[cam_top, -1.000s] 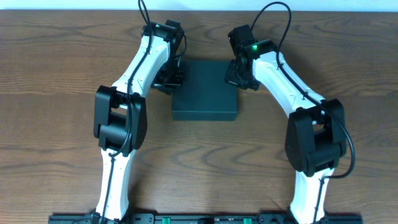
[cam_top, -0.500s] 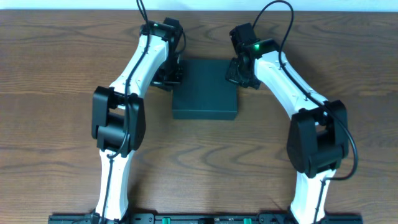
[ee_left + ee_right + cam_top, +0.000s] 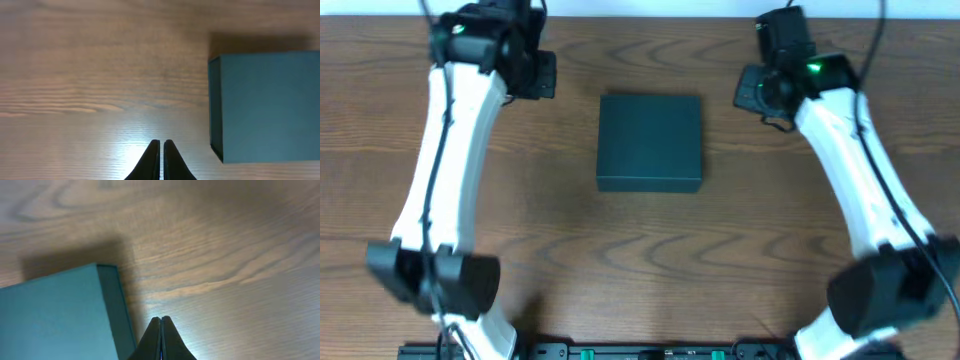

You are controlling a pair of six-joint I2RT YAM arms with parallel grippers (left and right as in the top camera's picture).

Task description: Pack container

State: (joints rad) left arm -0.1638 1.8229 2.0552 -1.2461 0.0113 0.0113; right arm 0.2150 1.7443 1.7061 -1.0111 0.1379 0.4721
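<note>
Looking down from overhead, the container (image 3: pixel 650 145) sits shut near the middle of the worktop (image 3: pixel 650 260), a little toward the far edge, with its lid (image 3: pixel 650 125) lying flat. The left gripper (image 3: pixel 542 75) hangs by the far left corner and the right gripper (image 3: pixel 752 88) by the far right. Each is well apart from the container and holds nothing. Nothing loose to pack shows on the wood. My reading is that either the packing is done and the lid is down, or it is not yet begun; these views alone cannot settle which. If it is to begin, the next move calls for parting one pair of jaws, bringing them to the lid's free edge and lifting, while the other arm steadies the body. Which side carries the hinge I cannot tell.

From the left wrist, the left gripper (image 3: pixel 161 145) has its jaws pressed together, empty, over bare wood. The container (image 3: pixel 265 105) fills the right of the view, its side wall a crisp edge apart from the tips.

From the right wrist, the right gripper (image 3: pixel 161 322) is likewise closed with no gap and empty. The container (image 3: pixel 55 310) lies lower left, its corner near the tips but not touching.

Bare wood lies on every side of the container, so either flank looks open for an approach.
</note>
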